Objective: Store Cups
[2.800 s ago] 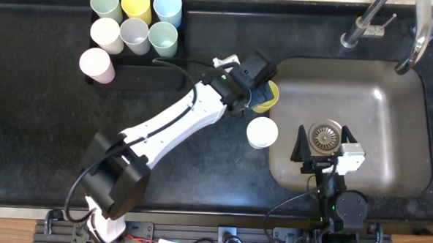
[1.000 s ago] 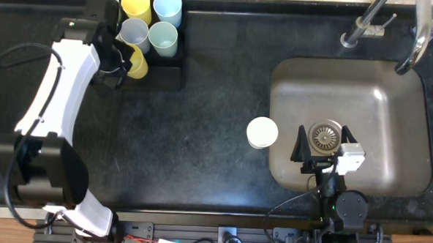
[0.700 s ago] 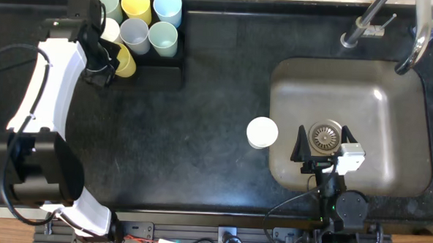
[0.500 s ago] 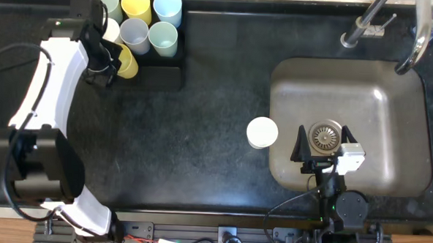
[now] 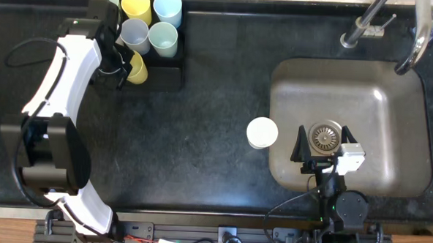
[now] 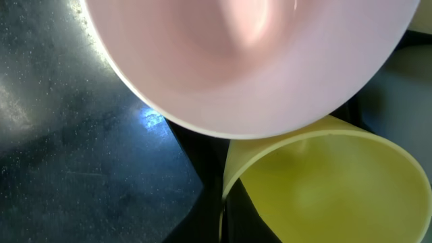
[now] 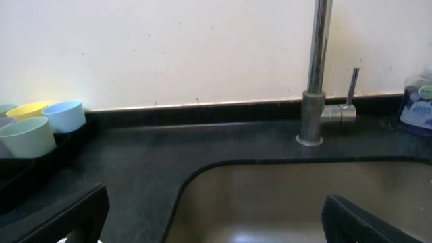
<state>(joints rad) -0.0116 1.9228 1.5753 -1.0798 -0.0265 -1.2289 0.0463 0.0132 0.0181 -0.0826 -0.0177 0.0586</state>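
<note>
My left gripper (image 5: 122, 62) is at the front left of the black cup tray (image 5: 166, 74), shut on a yellow cup (image 5: 138, 67) that leans sideways. In the left wrist view this yellow cup (image 6: 324, 182) sits close below a pink cup (image 6: 250, 61), rim beside rim. Several cups stand upright in the tray, among them a yellow one (image 5: 136, 4), a blue one (image 5: 167, 6) and a mint one (image 5: 163, 37). A white cup (image 5: 262, 132) lies on the counter at the sink's left edge. My right gripper (image 5: 324, 143) is open over the sink, its fingers (image 7: 67, 216) spread wide.
The steel sink (image 5: 393, 100) takes up the right side, with the faucet (image 5: 363, 25) behind it and a soap bottle (image 7: 417, 101) at the far right. Dark counter (image 5: 193, 157) lies between the tray and the sink.
The left arm carried the yellow cup from the sink's edge over to the tray. In the last second it shifted left, then back right a little. The right arm stayed still.
</note>
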